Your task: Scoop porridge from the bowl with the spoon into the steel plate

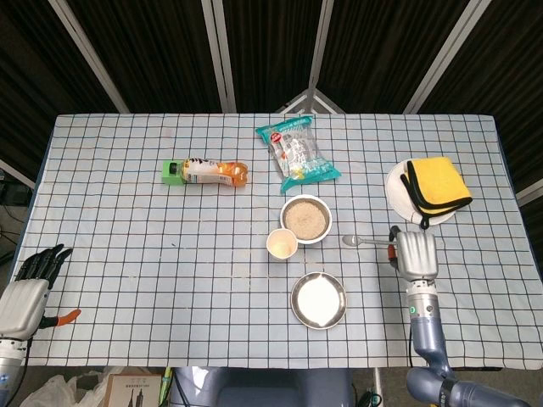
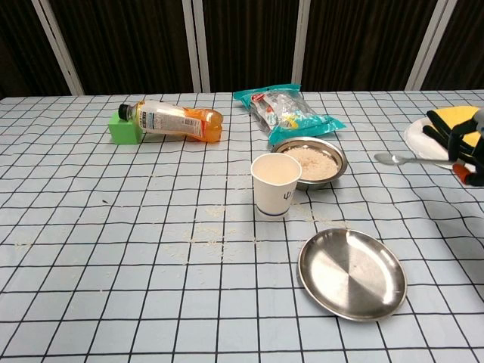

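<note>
The right robot hand [image 1: 416, 253] pinches the spoon [image 1: 363, 242], raised right of the bowl [image 1: 305, 219]; porridge is in the bowl; the steel plate [image 1: 318, 299] looks empty, so scooping is not yet done; the left robot hand [image 1: 30, 287] is spread, idle.

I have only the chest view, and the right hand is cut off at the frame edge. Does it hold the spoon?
Observer: Yes. From the head view, the right hand grips the spoon by its handle end.
Operator: Where is the left hand? I do not see it.
Observer: The left hand is beyond the near left corner of the table, fingers apart, holding nothing.
Operator: Is the spoon over the bowl?
Observer: No. From above, its tip lies right of the bowl, with a gap between them.
</note>
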